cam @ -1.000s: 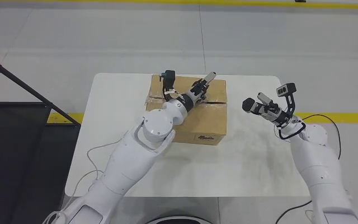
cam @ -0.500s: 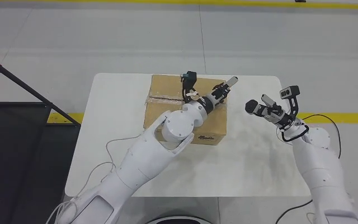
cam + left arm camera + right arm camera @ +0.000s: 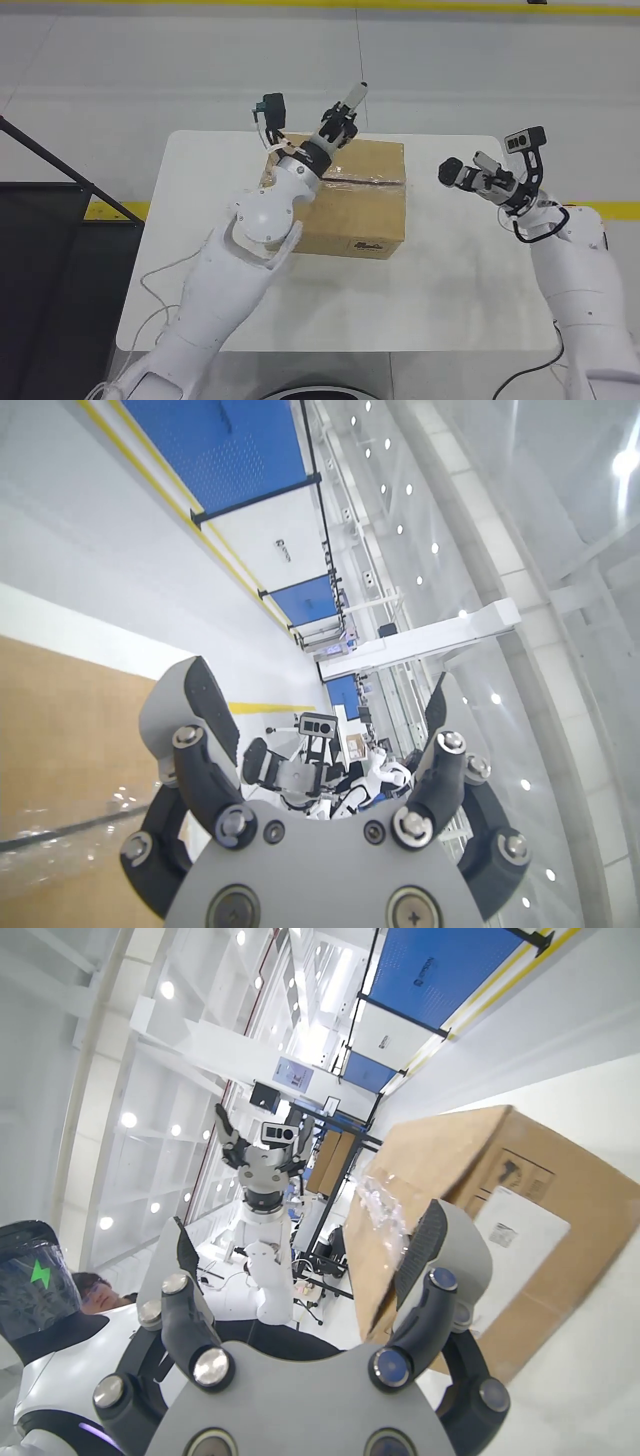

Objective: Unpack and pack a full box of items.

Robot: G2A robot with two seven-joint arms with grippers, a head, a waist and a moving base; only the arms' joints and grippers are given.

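Observation:
A closed brown cardboard box (image 3: 350, 205) stands in the middle of the white table (image 3: 200, 260), with clear tape along its top seam (image 3: 365, 183). My left gripper (image 3: 345, 108) is held above the box's far edge, pointing away from the table; its fingers (image 3: 210, 705) are open and empty, with the box top (image 3: 65, 720) beside it. My right gripper (image 3: 468, 168) hangs to the right of the box, apart from it, open and empty (image 3: 305, 1248). From the right wrist, the box's taped corner (image 3: 500, 1228) lies just beyond one finger.
Bare table surface lies to the left, right and front of the box. A black frame (image 3: 50, 160) stands off the table's left edge. Yellow floor lines (image 3: 600, 210) run beside the table.
My left arm has swung from over the box's right half back to its far edge, with the gripper now pointing off the table. My right gripper has shifted slightly farther back.

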